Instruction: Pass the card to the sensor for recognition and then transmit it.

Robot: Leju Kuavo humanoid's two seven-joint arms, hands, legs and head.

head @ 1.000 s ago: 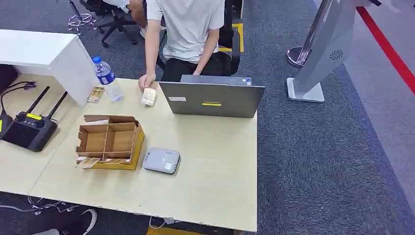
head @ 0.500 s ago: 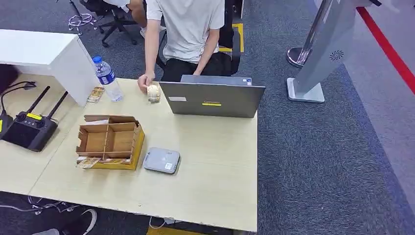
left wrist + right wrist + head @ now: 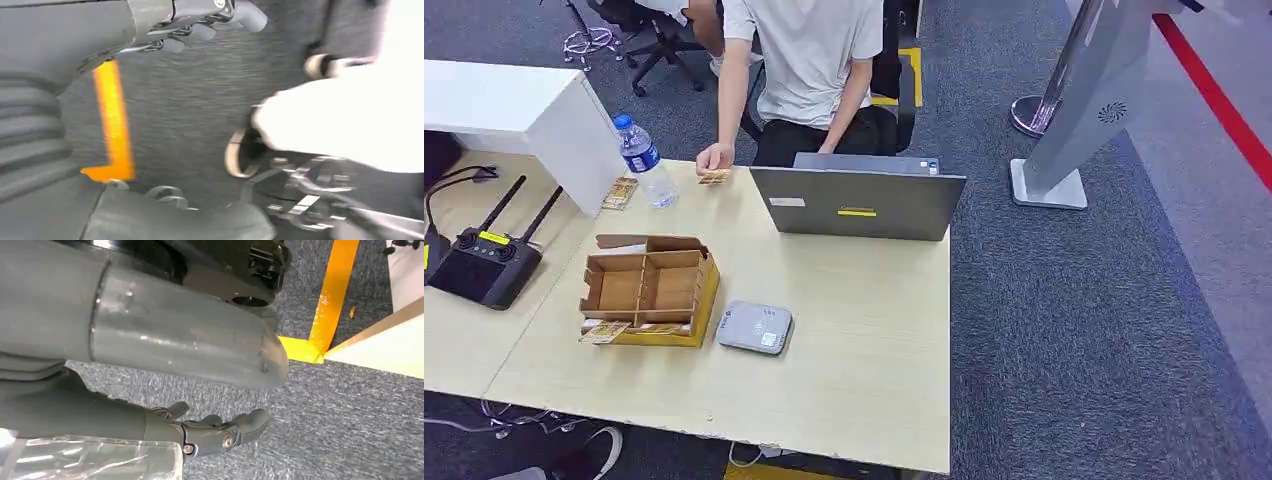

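Risk: card (image 3: 714,177) far by person's hand (image 3: 713,158), reach may clip laptop (image 3: 856,203); right hand (image 3: 220,432) open, empty; left hand (image 3: 200,22) grip unclear.

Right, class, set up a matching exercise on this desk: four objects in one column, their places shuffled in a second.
1. water bottle
2. card reader
3. laptop
4. remote controller

A. at the desk's far edge, in front of the seated person
B. beside the cardboard organiser
C. far left, antennas up
D. next to the white box

Pairs: 1-D, 2-B, 3-A, 4-C
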